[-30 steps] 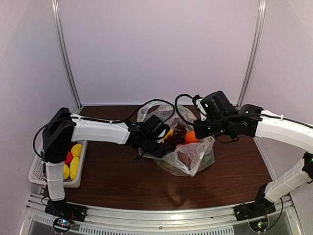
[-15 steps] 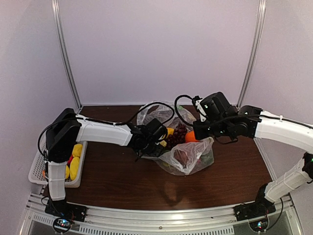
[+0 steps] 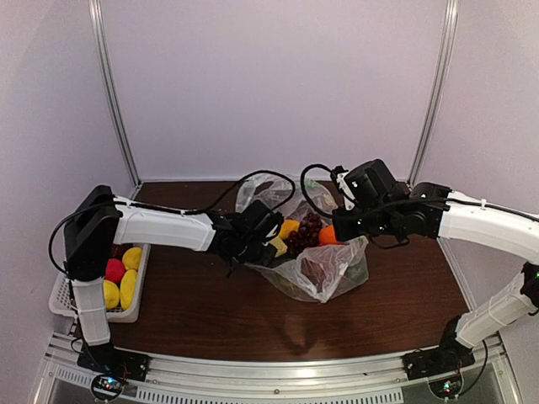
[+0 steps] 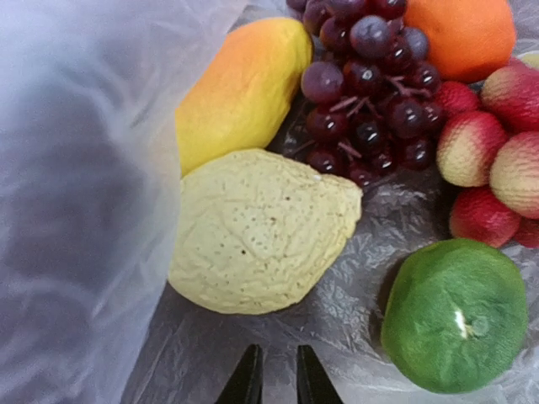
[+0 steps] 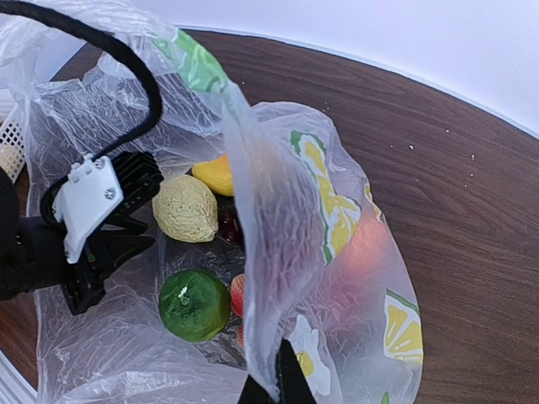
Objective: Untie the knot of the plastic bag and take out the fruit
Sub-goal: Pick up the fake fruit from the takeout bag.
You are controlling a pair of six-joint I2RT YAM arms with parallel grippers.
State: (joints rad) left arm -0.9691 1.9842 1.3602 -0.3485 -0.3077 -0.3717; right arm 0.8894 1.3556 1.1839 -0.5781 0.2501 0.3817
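- Pale, plain walls enclose a dark brown wooden table, with two white robot arms reaching in from the near edge.
- One clear, crinkly plastic bag printed with lemon slices lies at the middle of the table, between the two grippers. Its mouth is open.
- Fruit lies inside the bag on the plastic, counted from the left wrist view:
- one yellow-orange mango;
- one pale, bumpy lemon, touching the mango;
- one bunch of dark purple grapes;
- one orange, beyond the grapes;
- one green lime;
- six red-and-cream fruits in a cluster beside the grapes.
- One left gripper is inside the bag's mouth, just short of the lemon. Its fingers stand only a narrow slit apart, with nothing visibly held between them.
- One right gripper is closed tight on a raised sheet of the bag's edge, holding that side up above the fruit.
- One white slotted basket sits at the table's left edge, well apart from the bag. It holds three yellow pieces, one red piece and one dark red piece.
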